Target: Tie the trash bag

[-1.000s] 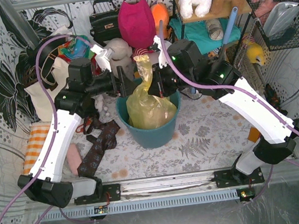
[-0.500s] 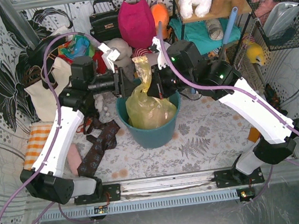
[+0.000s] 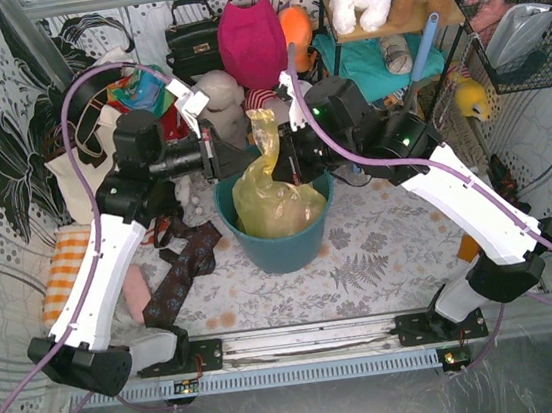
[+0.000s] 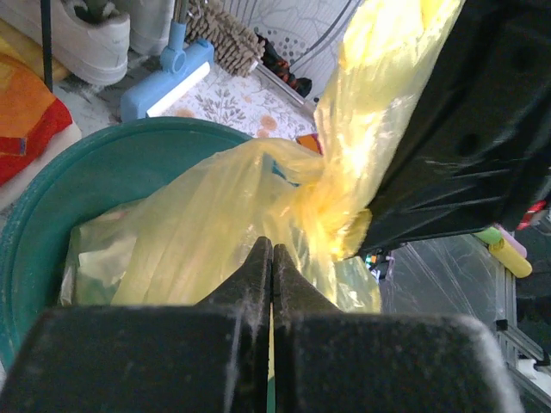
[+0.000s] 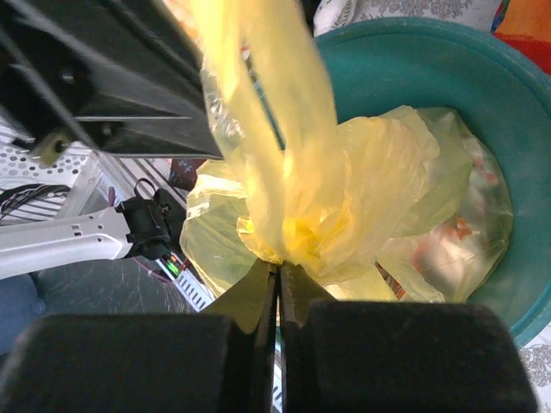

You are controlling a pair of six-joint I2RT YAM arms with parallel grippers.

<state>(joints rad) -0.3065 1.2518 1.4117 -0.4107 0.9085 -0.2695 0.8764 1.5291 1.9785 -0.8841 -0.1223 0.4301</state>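
No legible text or labels

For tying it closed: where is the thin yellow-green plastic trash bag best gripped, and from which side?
Grip the thin translucent yellow-green plastic trash bag at its gathered neck, where the film bunches narrow over the round teal plastic bin. Come in sideways, about level with the rim: the tail stands upright, so jaws closing across it should probably catch all layers.

Teal bin (image 3: 282, 251) beside what looks like a patterned necktie (image 3: 179, 274).
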